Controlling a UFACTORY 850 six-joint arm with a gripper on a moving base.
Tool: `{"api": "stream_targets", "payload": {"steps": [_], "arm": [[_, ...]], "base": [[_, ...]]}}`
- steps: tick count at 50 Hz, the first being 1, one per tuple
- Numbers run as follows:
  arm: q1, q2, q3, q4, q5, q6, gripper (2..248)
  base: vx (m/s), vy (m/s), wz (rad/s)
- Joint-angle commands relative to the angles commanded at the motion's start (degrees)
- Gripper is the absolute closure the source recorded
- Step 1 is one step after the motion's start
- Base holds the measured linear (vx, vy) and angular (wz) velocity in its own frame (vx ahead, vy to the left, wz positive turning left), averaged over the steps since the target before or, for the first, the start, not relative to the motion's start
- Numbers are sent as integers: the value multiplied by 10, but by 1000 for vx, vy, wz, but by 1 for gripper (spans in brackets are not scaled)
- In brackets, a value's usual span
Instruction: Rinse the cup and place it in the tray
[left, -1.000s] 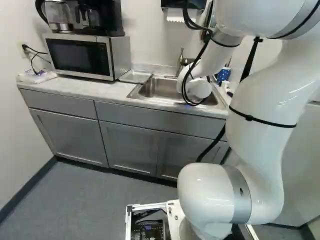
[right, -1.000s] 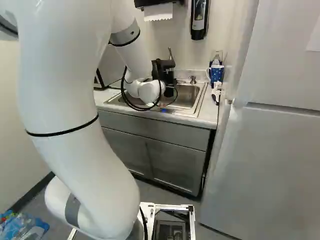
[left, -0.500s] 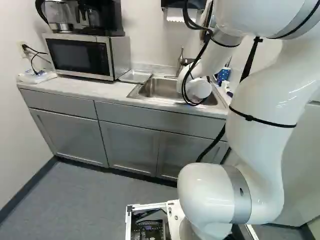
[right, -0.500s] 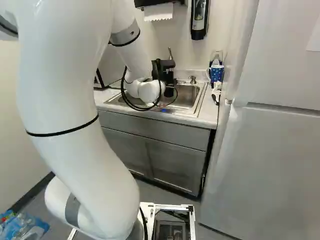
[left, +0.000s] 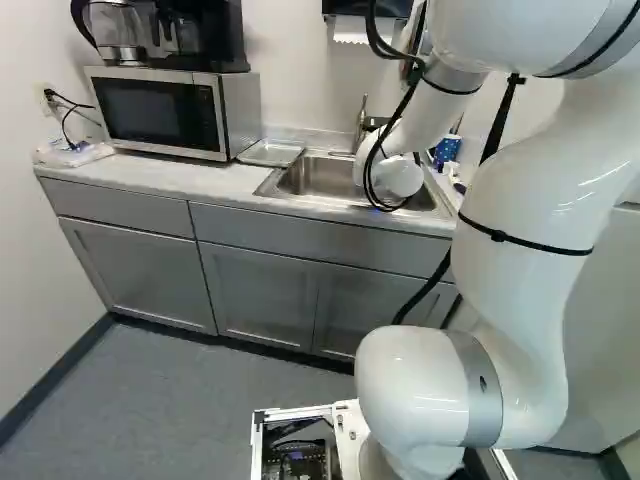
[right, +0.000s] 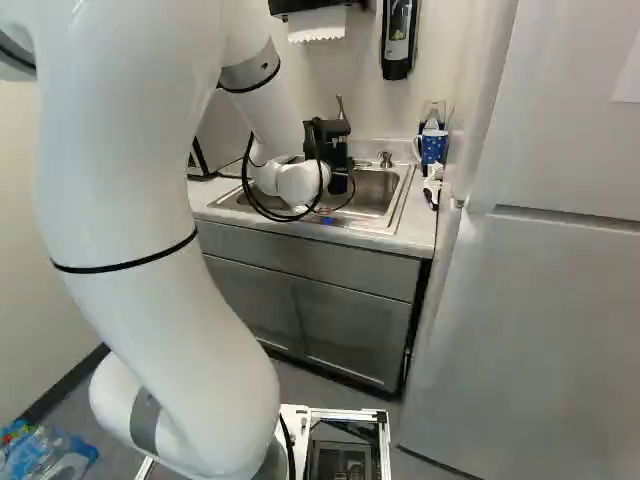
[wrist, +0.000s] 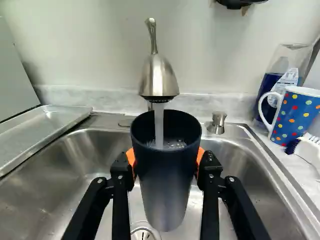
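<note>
Gripper (right: 325, 145) clamped on one cup (wrist: 165, 195) beneath running water

Wrist view: two orange pads (wrist: 131, 157) press the cup from opposite sides, its mouth up. One stream of water (wrist: 159, 125) falls into it from one faucet (wrist: 158, 77). Beneath lies one sink basin (wrist: 75, 172) with one drain (wrist: 143, 233). Beside the sink, at its microwave side, is one metal tray (wrist: 42, 131); by the opposite rim are one spotted mug (wrist: 296, 116), one white brush (wrist: 310, 150) and one clear container (wrist: 292, 57) with blue inside. One short metal fitting (wrist: 217, 123) rises behind the basin. The wall behind is pale.

Left base view: one microwave (left: 160, 112) carries one coffee maker (left: 200, 35), and the tray lies between the microwave and the sink. Arm and base match the earlier pictures, with no visible shift. The counter (left: 180, 178) is pale and mottled, over grey cabinets (left: 255, 290) and a grey floor (left: 170, 400).

Right base view: the gripper's dark body is over the sink, near the faucet. One soap dispenser (right: 397, 38) and one paper towel dispenser (right: 318, 22) hang on the wall; the spotted mug is at the counter's far corner. The scene again matches the earlier pictures. A tall pale refrigerator (right: 540, 320) fills the right side, and plastic bottles (right: 45, 455) lie at the lower left.
</note>
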Motion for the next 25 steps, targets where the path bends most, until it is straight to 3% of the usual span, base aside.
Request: {"api": "stream_targets", "payload": {"steps": [25], "arm": [[0,0,0,0,0,0,124]], "base": [[0,0,0]]}}
